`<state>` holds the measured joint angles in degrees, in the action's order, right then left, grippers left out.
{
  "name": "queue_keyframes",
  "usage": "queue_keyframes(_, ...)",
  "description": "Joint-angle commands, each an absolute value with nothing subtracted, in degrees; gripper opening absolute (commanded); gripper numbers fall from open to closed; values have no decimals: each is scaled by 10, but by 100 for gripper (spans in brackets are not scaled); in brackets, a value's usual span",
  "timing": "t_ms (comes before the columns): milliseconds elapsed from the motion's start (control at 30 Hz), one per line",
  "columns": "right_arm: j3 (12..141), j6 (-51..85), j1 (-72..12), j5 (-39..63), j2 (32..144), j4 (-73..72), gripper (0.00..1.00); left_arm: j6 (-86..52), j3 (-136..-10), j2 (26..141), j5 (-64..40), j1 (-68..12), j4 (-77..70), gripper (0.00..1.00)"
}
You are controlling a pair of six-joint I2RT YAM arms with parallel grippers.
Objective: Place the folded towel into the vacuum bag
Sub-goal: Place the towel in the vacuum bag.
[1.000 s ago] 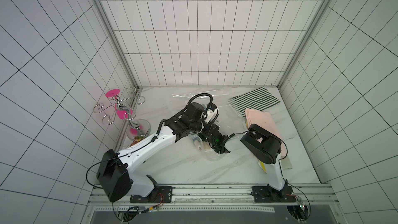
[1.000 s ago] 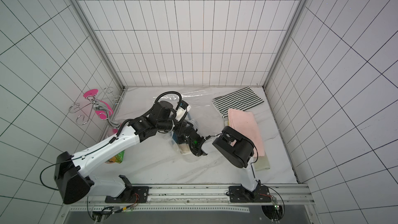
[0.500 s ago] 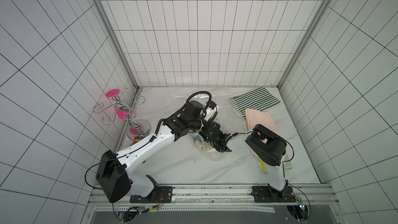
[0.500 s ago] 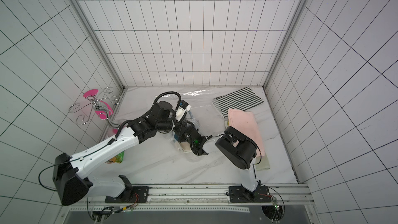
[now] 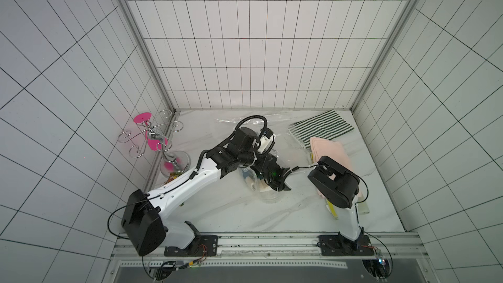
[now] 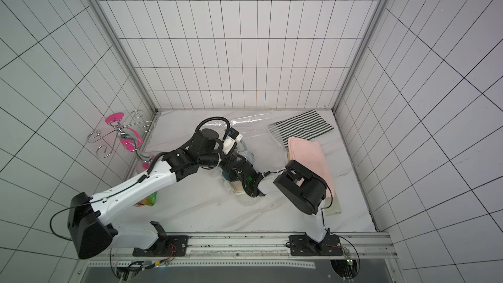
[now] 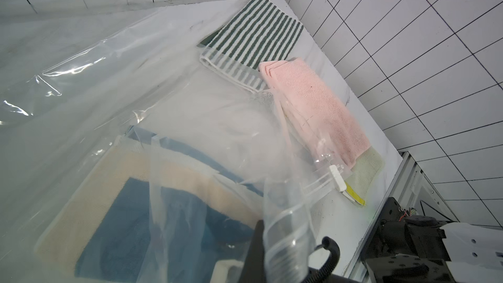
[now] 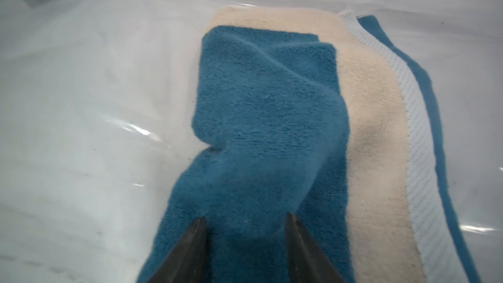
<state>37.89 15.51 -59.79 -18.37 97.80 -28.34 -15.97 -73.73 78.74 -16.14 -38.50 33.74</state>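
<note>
left hand [image 7: 268,240]: clamped on the vacuum bag [image 7: 81,77] edge, plastic held raised | right hand [image 8: 245,215]: jaws apart, straddling blue towel [image 8: 266,99] | blue towel: inside the vacuum bag, atop cream towel [image 8: 375,132]

We look down into a small, box-like cell closed in on three sides. The back wall [image 5: 250,36], the left wall [image 5: 54,63] and the right wall [image 5: 449,77] are all covered in white rectangular tiles with thin dark grout lines. Pale metal corner posts [image 5: 143,50] rise where the back wall meets each side wall. At the bottom lies a white surface [image 5: 245,213] with faint grey marble veining, seen in both top views. A silver metal rail [image 5: 272,242] runs along its near edge, with a dark grey strip [image 5: 272,274] below it. The light is bright and even, casting only soft shadows.
</note>
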Motion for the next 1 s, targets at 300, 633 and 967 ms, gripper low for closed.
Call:
queue_keyframes(300, 483, 183, -555, -136, 1112, -313, 58, -130, -729, 802, -230, -391, 349, 0)
queue_keyframes(633, 541, 192, -518, -63, 1138, -294, 15, -119, -696, 805, -235, -422, 362, 0)
queue_keyframes(967, 593, 120, -515, 24, 1166, -380, 6, -125, -665, 796, -272, -432, 357, 0)
